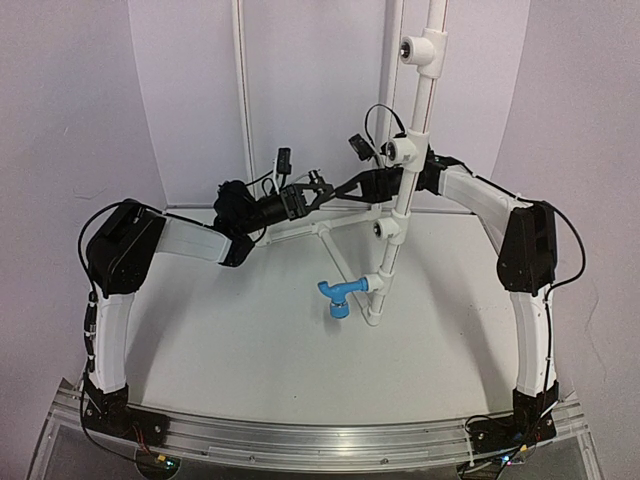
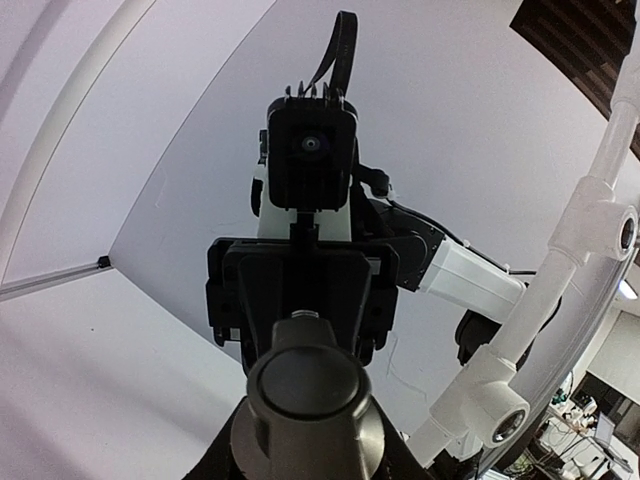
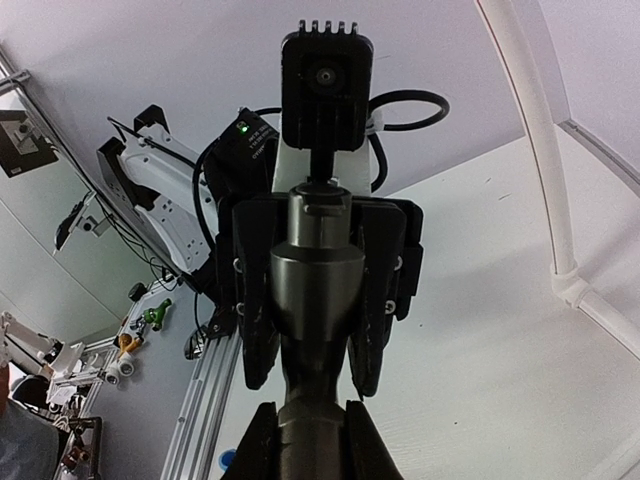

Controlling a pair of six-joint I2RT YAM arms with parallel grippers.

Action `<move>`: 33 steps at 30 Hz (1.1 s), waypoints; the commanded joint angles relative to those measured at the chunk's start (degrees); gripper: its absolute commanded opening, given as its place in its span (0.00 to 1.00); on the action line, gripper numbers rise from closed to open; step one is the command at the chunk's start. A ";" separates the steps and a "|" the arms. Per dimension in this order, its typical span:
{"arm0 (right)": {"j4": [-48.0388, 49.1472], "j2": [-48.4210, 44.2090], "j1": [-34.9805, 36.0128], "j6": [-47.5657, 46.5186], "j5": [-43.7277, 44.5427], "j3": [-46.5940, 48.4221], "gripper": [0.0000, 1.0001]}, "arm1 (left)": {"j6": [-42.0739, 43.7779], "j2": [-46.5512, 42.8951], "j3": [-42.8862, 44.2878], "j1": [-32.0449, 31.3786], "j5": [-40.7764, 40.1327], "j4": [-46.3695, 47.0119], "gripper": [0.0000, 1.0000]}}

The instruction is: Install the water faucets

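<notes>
Nearest the arm bases, the white desk (image 1: 250,350) is bearing the foot of the upright white pipe stand (image 1: 425,100). A little farther in, the bright blue plastic faucet (image 1: 337,296) is sitting in the lowest white tee fitting (image 1: 374,283) of that stand, handle hanging downward. Judging that one installed.

Beyond it, in mid-air, both arms are meeting nose to nose over the stubby dark black faucet (image 3: 317,290). Right end effector (image 3: 305,440) is releasing its near end, fingers opening around the body. Left end effector (image 3: 312,385) is flanking the other end. Its fingers are gripping, not only standing close.

Higher up the stand, three round tee sockets (image 1: 398,150) are showing unfilled. Reckoning the job roughly half done: the black faucet is waiting to be seated in one of those.
</notes>
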 commanded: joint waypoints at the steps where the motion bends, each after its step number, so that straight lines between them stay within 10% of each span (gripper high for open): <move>1: 0.59 -2.22 -1.22 0.34 1.53 0.55 0.43 | 0.24 -6.22 -0.08 0.61 0.63 -4.56 0.00; 5: 0.59 -2.05 -4.98 4.34 5.15 2.07 0.72 | 3.13 -11.24 -2.12 0.90 0.28 -15.35 0.00; 11: 0.59 -6.17 -11.70 6.60 10.10 -0.09 0.86 | 6.68 -19.45 -3.37 0.93 -3.20 -35.93 0.00; 24: 0.52 -32.42 -17.99 1.25 7.37 -22.63 0.94 | 4.34 -43.17 -15.89 -5.51 -24.06 -53.71 0.00; 33: 0.76 -46.16 -17.52 -4.44 7.56 -35.99 0.97 | 6.99 -41.09 -7.39 -10.91 -26.73 -65.00 0.00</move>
